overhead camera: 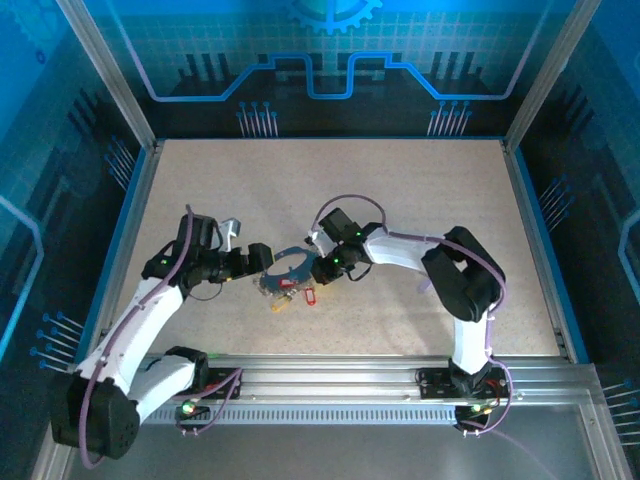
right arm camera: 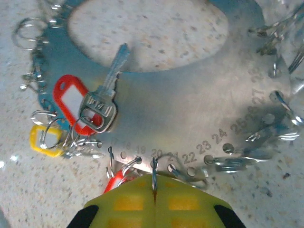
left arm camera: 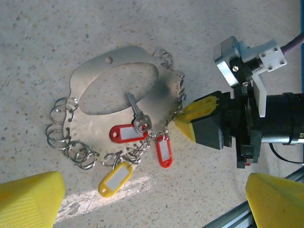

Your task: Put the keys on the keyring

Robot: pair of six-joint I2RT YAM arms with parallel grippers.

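Observation:
The keyring [left arm camera: 95,80] is a flat grey metal plate with an oval opening, lying on the table [overhead camera: 290,262]. Several small split rings hang from the numbered holes along its rim [right arm camera: 190,104]. A silver key [right arm camera: 107,95] lies across the plate, joined to a red tag [right arm camera: 69,97]. Beside them lie a yellow tag [left arm camera: 114,178] and a second red tag [left arm camera: 163,151]. My right gripper [right arm camera: 154,190] is shut on a small split ring [right arm camera: 154,173] at the plate's right rim. My left gripper [left arm camera: 154,190] hovers open just left of the plate, holding nothing.
The speckled table [overhead camera: 400,200] has free room behind and to the right of the plate. A metal rail [overhead camera: 350,375] runs along the near edge. Blue walls with a metal frame [overhead camera: 110,80] enclose the sides and back.

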